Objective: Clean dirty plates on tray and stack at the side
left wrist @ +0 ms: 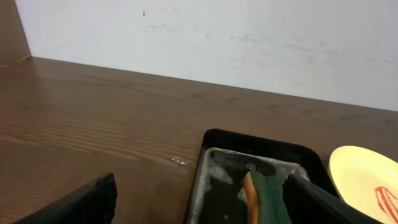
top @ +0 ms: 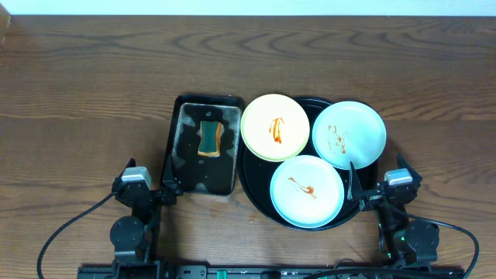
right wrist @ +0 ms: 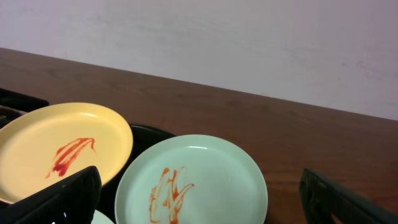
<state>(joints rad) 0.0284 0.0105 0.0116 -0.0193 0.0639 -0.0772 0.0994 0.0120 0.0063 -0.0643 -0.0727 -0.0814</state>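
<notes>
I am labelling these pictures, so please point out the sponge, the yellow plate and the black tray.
sponge (top: 210,139), overhead view, on its green top.
yellow plate (top: 261,128), overhead view, bare surface left of its centre.
black tray (top: 253,186), overhead view, bare floor near its left rim.

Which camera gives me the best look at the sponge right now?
Overhead: the sponge shows whole from above, lying in the pan. The left wrist view catches only its upper part, seen from a low angle and cut off by the bottom of the frame. The right wrist view does not show it.
</notes>
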